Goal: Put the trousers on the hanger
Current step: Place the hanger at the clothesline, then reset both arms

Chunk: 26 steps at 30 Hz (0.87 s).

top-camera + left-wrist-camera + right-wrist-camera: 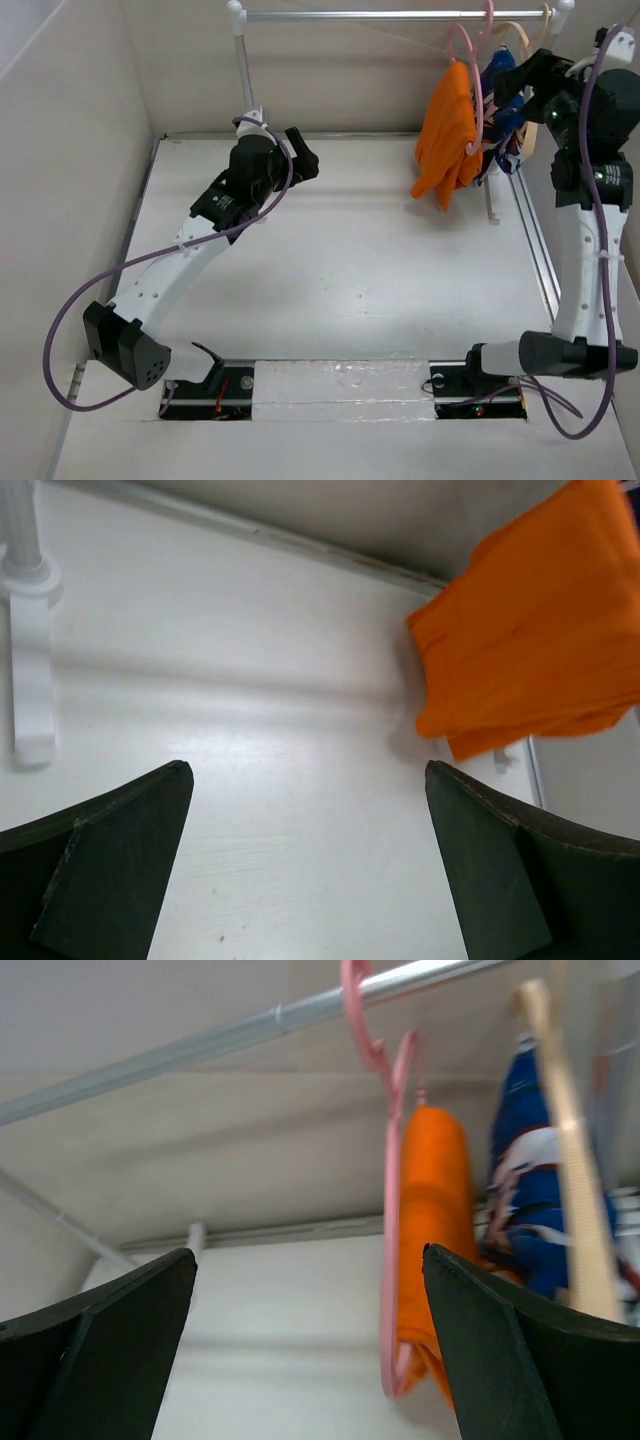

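Note:
The orange trousers (448,135) hang folded over the pink hanger (468,48), whose hook sits on the metal rail (380,15) at the back right. In the right wrist view the hanger (390,1210) and the trousers (430,1210) show edge-on, just ahead of my right gripper (310,1255). That gripper (503,88) is open beside the clothes and holds nothing. My left gripper (310,158) is open and empty over the table's back middle, well left of the trousers (540,630). In its own view the left gripper (308,770) has only bare tabletop between its fingers.
A blue-and-white garment (500,120) hangs on a tan hanger (515,35) right behind the trousers, and both show in the right wrist view (530,1190). The rail's left post (240,60) stands at the back, its foot (30,630) on the table. White walls enclose the table.

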Motion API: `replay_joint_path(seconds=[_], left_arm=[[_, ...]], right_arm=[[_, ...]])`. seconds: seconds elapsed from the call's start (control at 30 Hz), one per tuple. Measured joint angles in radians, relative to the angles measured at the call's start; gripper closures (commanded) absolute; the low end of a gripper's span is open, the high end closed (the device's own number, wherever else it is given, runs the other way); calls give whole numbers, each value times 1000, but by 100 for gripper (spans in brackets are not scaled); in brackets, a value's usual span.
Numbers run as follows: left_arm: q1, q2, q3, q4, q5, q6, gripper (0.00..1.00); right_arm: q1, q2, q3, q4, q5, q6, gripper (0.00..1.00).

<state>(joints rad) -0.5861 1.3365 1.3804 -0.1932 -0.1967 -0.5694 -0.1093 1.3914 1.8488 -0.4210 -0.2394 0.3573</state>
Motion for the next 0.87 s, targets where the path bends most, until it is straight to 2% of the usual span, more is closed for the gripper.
replay_joint_path(seconds=[0.1, 0.2, 0.4, 0.6, 0.7, 0.77, 0.87], left_arm=[[22, 8, -13, -44, 28, -11, 1], [9, -3, -13, -62, 39, -19, 1], [5, -58, -21, -117, 23, -36, 1], [5, -221, -175, -149, 2, -55, 1], [5, -300, -281, -125, 14, -72, 1], [5, -332, -341, -129, 32, -83, 1], [5, -311, -350, -130, 54, -87, 1]], right_arm=[[-5, -70, 8, -44, 104, -74, 0], [-14, -116, -31, -48, 140, -129, 0], [64, -313, -330, -43, 123, -198, 0], [254, -646, -634, -121, 112, -223, 0], [284, -780, -728, -146, 128, -227, 0], [288, -818, -760, -173, 131, -226, 0], [288, -793, -760, -186, 131, -227, 0]])
